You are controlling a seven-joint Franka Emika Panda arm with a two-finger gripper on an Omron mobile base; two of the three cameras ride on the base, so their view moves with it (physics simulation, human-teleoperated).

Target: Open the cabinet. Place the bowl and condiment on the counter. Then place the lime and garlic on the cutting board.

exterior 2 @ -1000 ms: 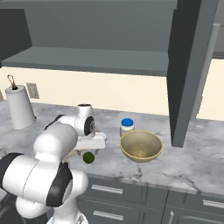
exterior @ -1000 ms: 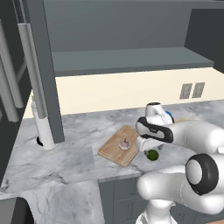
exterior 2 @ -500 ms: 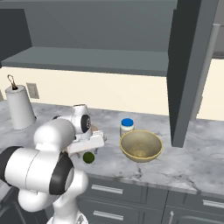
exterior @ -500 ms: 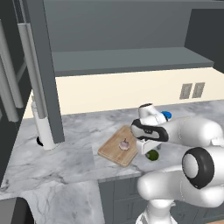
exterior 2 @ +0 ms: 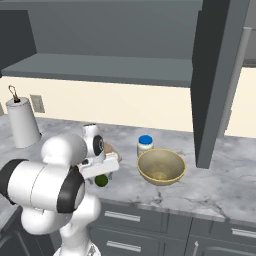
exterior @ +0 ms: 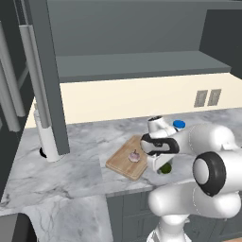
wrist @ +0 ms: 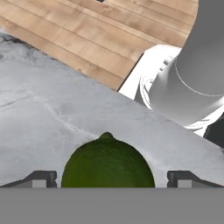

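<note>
Grey-white veined marble is stretching out before you as the working surface (exterior: 80,156), running beneath the wide dark grey cabinet (exterior 2: 215,75), whose panelled doors are standing open. Your tool (wrist: 112,179) is hanging low over the small round dark green lime (wrist: 107,162), its two dark fingertips (wrist: 41,178) spread as wide as they go on either side of the fruit and gripping nothing. You are seeing the lime (exterior 2: 101,180) sitting on the surface just off the near edge of the flat rectangular light brown wooden cutting board (exterior: 124,160), not on it. Resting on that board is the small pinkish-white garlic bulb (exterior: 134,156). To your right, the wide round tan-yellow bowl (exterior 2: 161,166) is standing upright on the surface, and the small squat white jar with the blue lid (exterior 2: 145,145) is standing just behind it, near its left rim. At the far left of the right base view, a tall white paper towel roll (exterior 2: 22,122) is standing on the surface.
</note>
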